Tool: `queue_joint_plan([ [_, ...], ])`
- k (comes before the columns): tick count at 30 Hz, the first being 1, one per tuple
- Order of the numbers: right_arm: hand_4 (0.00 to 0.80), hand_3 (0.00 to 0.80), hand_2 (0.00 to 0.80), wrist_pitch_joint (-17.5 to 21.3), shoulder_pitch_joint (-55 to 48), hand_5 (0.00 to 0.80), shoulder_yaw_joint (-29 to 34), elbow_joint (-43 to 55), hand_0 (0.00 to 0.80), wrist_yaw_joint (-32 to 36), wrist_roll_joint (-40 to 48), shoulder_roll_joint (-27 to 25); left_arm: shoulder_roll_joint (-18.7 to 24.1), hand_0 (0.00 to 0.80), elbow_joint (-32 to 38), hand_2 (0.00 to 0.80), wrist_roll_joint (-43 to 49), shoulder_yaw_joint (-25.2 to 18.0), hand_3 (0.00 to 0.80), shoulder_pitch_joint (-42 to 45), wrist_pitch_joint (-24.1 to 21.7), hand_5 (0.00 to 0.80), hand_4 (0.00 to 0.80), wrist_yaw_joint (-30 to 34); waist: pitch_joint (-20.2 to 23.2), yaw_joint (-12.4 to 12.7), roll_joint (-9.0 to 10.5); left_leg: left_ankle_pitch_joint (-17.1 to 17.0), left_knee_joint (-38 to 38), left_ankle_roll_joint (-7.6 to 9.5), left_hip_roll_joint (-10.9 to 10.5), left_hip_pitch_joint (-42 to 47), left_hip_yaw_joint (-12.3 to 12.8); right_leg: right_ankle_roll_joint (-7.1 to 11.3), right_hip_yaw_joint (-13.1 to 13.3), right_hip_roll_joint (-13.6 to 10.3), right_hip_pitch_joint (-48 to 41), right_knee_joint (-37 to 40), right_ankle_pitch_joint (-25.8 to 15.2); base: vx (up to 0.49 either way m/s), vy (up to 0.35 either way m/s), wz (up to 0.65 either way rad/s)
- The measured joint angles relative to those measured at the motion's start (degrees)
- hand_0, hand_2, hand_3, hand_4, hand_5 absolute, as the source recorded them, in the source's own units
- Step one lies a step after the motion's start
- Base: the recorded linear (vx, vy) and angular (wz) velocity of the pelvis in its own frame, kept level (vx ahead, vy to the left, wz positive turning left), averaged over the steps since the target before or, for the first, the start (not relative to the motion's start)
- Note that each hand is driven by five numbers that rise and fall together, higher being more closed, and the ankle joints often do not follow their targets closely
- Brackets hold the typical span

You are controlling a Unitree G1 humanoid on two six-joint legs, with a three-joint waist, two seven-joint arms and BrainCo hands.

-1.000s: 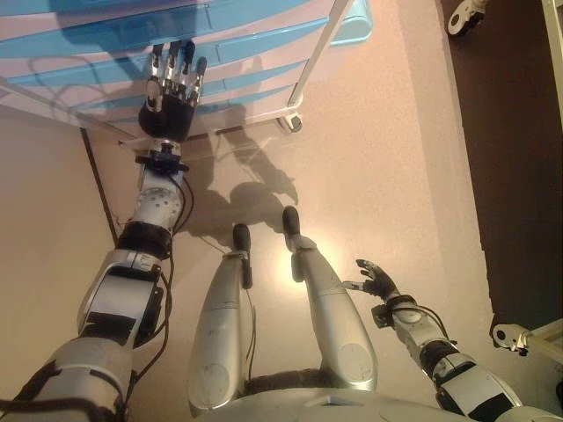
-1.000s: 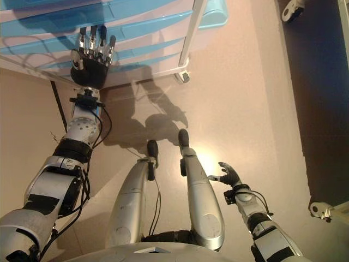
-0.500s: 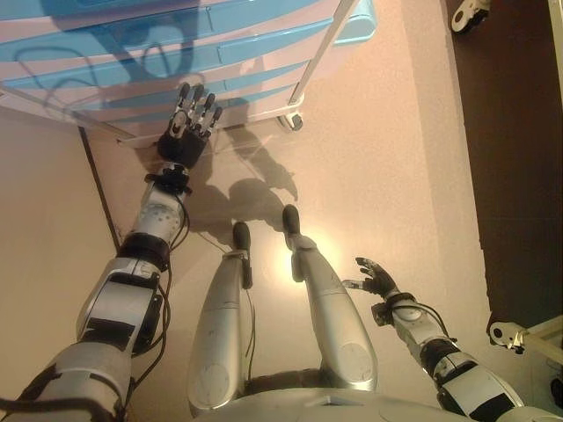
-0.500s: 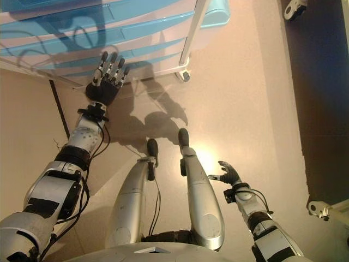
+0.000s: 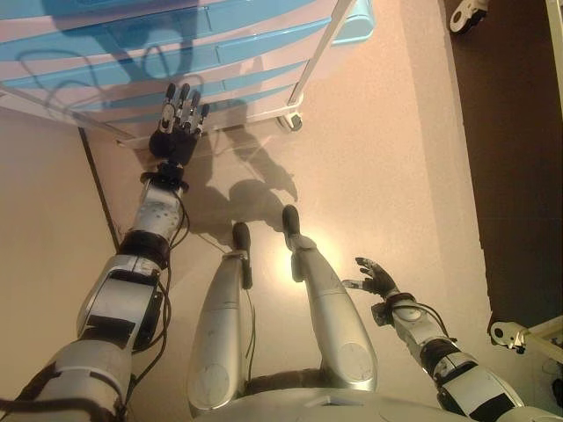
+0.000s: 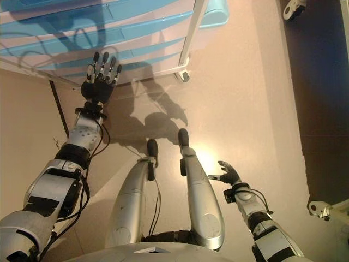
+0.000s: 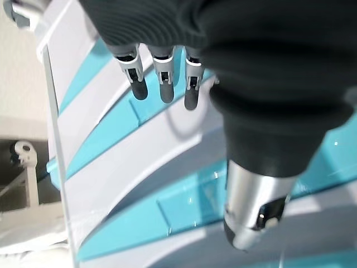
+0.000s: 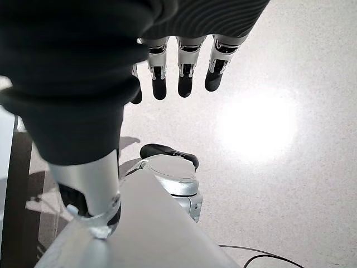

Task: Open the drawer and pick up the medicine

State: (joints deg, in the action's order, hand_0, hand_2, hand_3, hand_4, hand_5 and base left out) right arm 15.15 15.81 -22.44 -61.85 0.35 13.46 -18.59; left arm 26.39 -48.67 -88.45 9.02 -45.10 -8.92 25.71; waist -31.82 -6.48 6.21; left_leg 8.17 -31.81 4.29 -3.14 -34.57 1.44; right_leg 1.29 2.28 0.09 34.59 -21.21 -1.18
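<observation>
A drawer unit (image 5: 176, 53) with blue drawer fronts in a white frame stands on castors at the top of the eye views. All its drawers look closed. No medicine shows in any view. My left hand (image 5: 176, 132) is open, fingers straight, held in front of the lowest drawers without gripping anything; it shows in the right eye view (image 6: 100, 79) too. In the left wrist view its fingers (image 7: 162, 84) point at a blue drawer front (image 7: 184, 206). My right hand (image 5: 376, 280) hangs open and empty low at the right, above bare floor (image 8: 268, 123).
A castor (image 5: 292, 121) of the drawer unit's white post (image 5: 321, 48) stands on the beige floor. A dark mat (image 5: 519, 132) covers the floor at the right. White wheeled bases show at the top right (image 5: 466, 13) and lower right (image 5: 515, 334).
My left hand dropped from the upper drawer fronts to the lowest drawers, then shifted slightly left and up. It stays open. The right hand has not moved.
</observation>
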Motion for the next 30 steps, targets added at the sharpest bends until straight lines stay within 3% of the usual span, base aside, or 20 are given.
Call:
queue_joint_plan([
  [9, 0.0, 0.0, 0.0, 0.12, 0.0, 0.0, -0.32, 0.15, 0.0, 0.02, 0.04, 0.0, -0.23, 0.0, -0.09, 0.0, -5.12, 0.03, 0.0, -0.21, 0.45, 0.0, 0.0, 0.12, 0.0, -0.46, 0.04, 0.02, 0.04, -0.03, 0.02, -0.27, -0.03, 0.01, -0.03, 0.03, 0.16, 0.17, 0.01, 0.0, 0.0, 0.0],
  [17, 0.0, 0.0, 0.0, 1.18, 0.0, 0.0, -1.02, 0.15, 0.0, 0.28, 0.03, 0.05, -0.32, 0.0, -0.08, 0.0, -8.66, 0.08, 0.0, -0.3, -0.14, 0.0, 0.0, 4.45, -0.07, -0.58, 1.38, 0.19, -0.04, -0.31, 0.06, -0.89, -0.03, 0.01, -0.04, 0.06, 0.76, 0.24, 0.01, 0.0, 0.0, 0.0],
  [30, 0.0, 0.0, 0.0, 1.36, -0.05, 0.0, -1.08, 0.05, 0.0, 0.41, 0.04, 0.09, -2.38, 0.0, -0.04, 0.0, -15.34, 0.26, 0.0, -0.34, -1.65, 0.0, 0.0, 10.77, -0.07, -0.87, 1.38, -0.07, -0.02, 0.02, 0.04, -1.14, -0.18, -0.03, -0.07, 0.0, 1.12, 0.09, -0.07, 0.0, 0.0, 0.0],
])
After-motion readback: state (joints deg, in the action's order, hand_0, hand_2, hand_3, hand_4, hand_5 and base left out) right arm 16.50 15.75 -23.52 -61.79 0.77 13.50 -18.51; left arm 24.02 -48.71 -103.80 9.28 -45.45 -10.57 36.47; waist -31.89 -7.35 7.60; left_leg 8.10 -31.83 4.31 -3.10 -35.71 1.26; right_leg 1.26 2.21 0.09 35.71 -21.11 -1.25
